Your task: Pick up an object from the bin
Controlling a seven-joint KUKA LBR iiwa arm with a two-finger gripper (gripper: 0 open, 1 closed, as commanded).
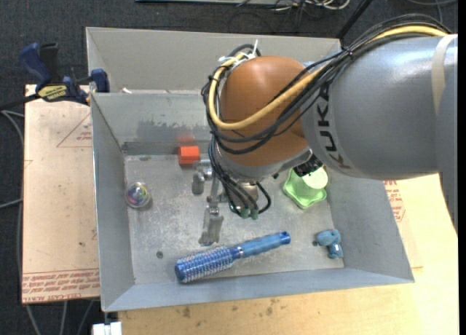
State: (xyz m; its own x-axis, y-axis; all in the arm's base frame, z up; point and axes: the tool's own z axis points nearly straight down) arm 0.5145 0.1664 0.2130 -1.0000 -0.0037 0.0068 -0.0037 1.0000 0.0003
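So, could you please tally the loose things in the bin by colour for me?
Blue: 2, a hairbrush and a small toy
Orange: 1, a block
Green: 1, a translucent plastic piece
Shiny multicoloured: 1, a ball
Total: 5

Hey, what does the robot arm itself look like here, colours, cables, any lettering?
The arm is a thick, rounded silver-grey link with dark KUKA lettering on its side. Its wrist wears a smooth orange-brown dome cover. Yellow and black cables run along the arm and loop around the dome. Below it is a slim grey metal gripper.
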